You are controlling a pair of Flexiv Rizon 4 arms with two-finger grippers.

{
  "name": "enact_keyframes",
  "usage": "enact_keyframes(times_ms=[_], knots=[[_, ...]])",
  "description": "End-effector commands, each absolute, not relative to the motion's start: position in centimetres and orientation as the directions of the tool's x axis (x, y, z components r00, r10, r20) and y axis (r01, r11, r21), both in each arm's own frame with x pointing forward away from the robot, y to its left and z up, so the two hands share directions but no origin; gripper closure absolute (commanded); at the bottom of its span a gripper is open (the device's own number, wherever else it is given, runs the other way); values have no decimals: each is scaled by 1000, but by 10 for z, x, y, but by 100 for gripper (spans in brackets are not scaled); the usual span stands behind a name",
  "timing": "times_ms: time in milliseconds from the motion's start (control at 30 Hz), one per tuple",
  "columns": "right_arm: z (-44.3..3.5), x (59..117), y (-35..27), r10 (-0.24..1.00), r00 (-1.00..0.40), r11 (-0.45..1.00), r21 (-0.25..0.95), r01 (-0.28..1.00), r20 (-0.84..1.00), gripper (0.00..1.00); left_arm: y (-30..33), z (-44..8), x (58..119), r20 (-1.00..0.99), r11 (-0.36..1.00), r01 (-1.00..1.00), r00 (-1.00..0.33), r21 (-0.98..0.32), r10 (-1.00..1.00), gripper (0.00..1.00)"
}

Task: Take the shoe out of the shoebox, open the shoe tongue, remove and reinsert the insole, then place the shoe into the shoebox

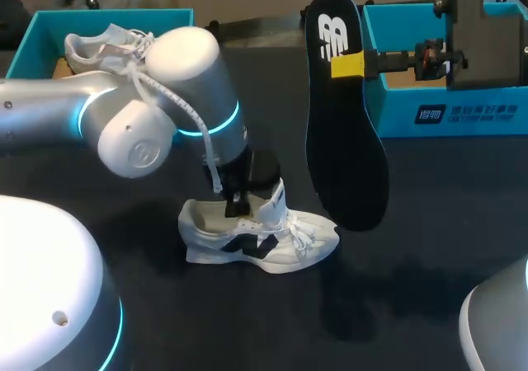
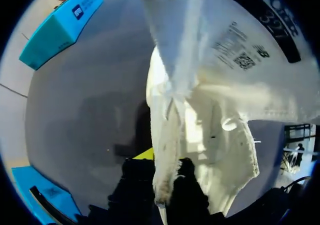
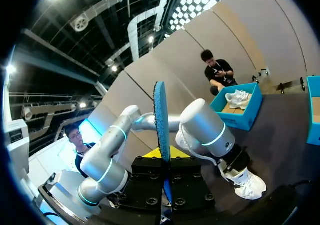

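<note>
A white shoe (image 1: 247,243) with dark side markings lies on its sole in the middle of the black table. My left gripper (image 1: 239,199) reaches down into its opening. In the left wrist view that gripper (image 2: 162,190) is shut on the white shoe tongue (image 2: 172,85), pinching the tongue's edge between its dark fingers. My right gripper (image 1: 346,64) holds the black insole (image 1: 346,140) upright in the air, above and to the right of the shoe. The right wrist view shows the insole (image 3: 160,115) edge-on, blue-rimmed, clamped in the right gripper (image 3: 165,165), with the shoe (image 3: 247,185) at the lower right.
A teal shoebox (image 1: 33,37) at the back left holds a second white shoe (image 1: 99,45). Another teal shoebox (image 1: 445,111) stands at the back right, just behind my right gripper. My left arm's thick elbow (image 1: 140,132) hangs over the table's left half.
</note>
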State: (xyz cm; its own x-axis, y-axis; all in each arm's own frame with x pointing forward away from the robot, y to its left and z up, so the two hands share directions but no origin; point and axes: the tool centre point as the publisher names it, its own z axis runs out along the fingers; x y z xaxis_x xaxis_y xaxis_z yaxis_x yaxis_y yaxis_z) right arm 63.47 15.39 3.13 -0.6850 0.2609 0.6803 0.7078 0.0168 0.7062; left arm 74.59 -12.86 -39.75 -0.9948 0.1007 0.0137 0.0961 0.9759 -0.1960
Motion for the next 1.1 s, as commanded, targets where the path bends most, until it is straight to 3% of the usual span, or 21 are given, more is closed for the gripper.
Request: enact_keyframes(times_ms=[33, 467, 800, 1100], knots=[[30, 636, 157, 262, -684, 16, 705, 709, 681, 100, -129, -385, 756, 75, 971, 143, -984, -191, 160, 100], [30, 636, 157, 262, -684, 16, 705, 709, 681, 100, -141, -347, 756, 276, 789, 605, -744, -108, 609, 100], [30, 636, 157, 262, -684, 16, 705, 709, 681, 100, -145, -332, 758, 239, 467, 846, -413, -257, 879, 100], [30, 636, 157, 262, -684, 16, 705, 709, 681, 100, -145, -332, 758, 239, 467, 846, -413, -257, 879, 100]])
